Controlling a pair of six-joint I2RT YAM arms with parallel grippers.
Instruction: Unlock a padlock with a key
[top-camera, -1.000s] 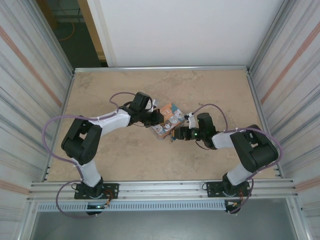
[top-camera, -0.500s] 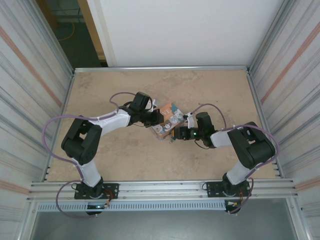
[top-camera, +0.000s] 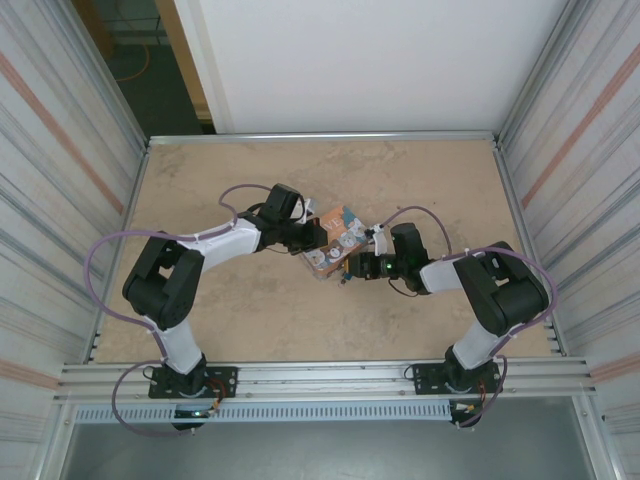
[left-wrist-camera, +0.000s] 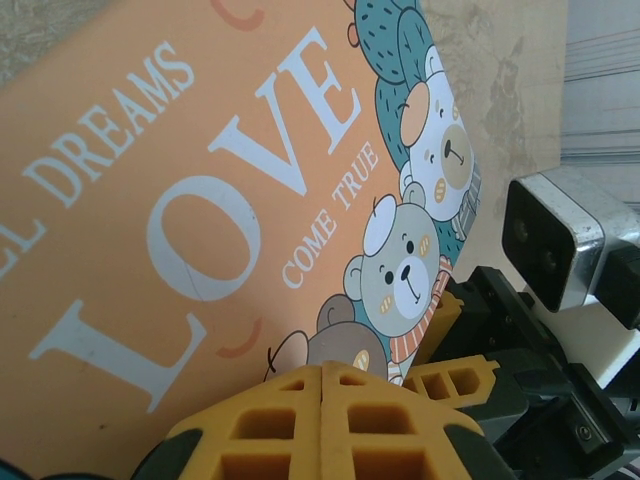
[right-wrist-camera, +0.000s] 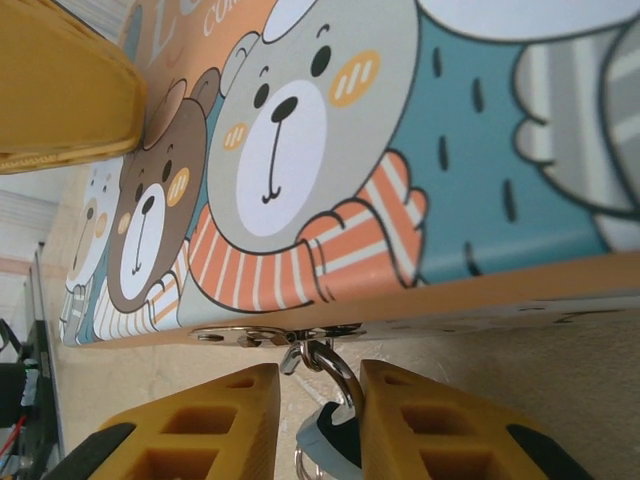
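The padlock (right-wrist-camera: 345, 438) is tiny, with a teal and dark body and a thin silver shackle (right-wrist-camera: 338, 372) hooked through the metal hasp (right-wrist-camera: 270, 334) of the orange "LOVE" tin (right-wrist-camera: 400, 150). My right gripper (right-wrist-camera: 318, 372) is open and straddles the padlock. Its right finger (right-wrist-camera: 440, 420) touches the shackle, and a gap remains beside the left finger (right-wrist-camera: 190, 425). My left gripper (left-wrist-camera: 322, 368) is shut with nothing between its fingers, at the tin's (left-wrist-camera: 200, 200) left edge. From above, the left gripper (top-camera: 312, 237) and right gripper (top-camera: 347, 270) flank the tin (top-camera: 338, 238). The key is out of view.
The tin sits mid-table on the beige tabletop (top-camera: 250, 310). Striped walls (top-camera: 60, 200) close both sides, and an aluminium rail (top-camera: 320, 378) runs along the near edge. The right arm's wrist camera (left-wrist-camera: 555, 235) sits close beside the left fingers.
My right gripper has edged left toward the tin's hasp and its jaws have narrowed around the padlock. The left arm and tin have not moved.
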